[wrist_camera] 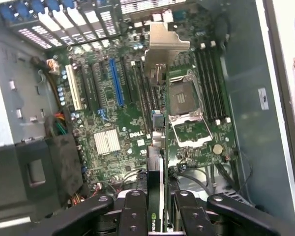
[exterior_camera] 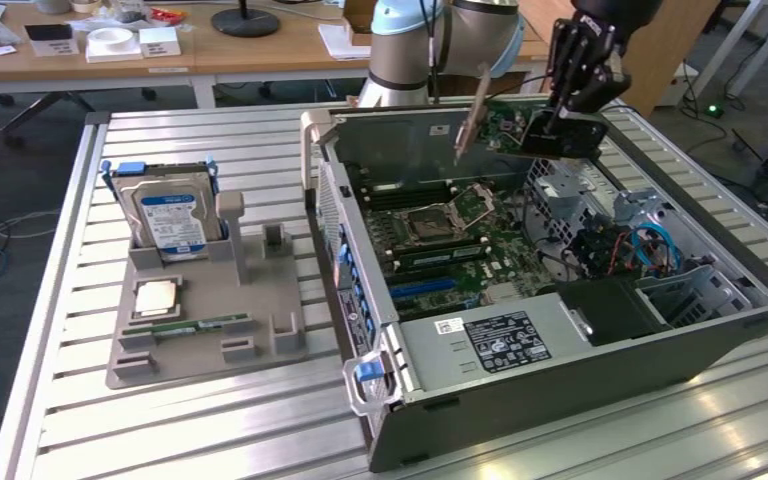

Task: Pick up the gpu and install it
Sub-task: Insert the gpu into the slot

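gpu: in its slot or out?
Out. The gripper is shut on the gpu and holds it in the air above the open case, clear of the motherboard and its slots.

The site was a robotics laboratory. A slatted aluminium counter [exterior_camera: 184, 430] carried an open grey desktop computer case [exterior_camera: 584, 380] and a grey parts fixture [exterior_camera: 204, 345]; a pale-blue robot arm [exterior_camera: 411, 45] held a green gpu card [exterior_camera: 507, 122] in its black pincer [exterior_camera: 560, 108]. Wooden office desks [exterior_camera: 264, 55] stood behind.
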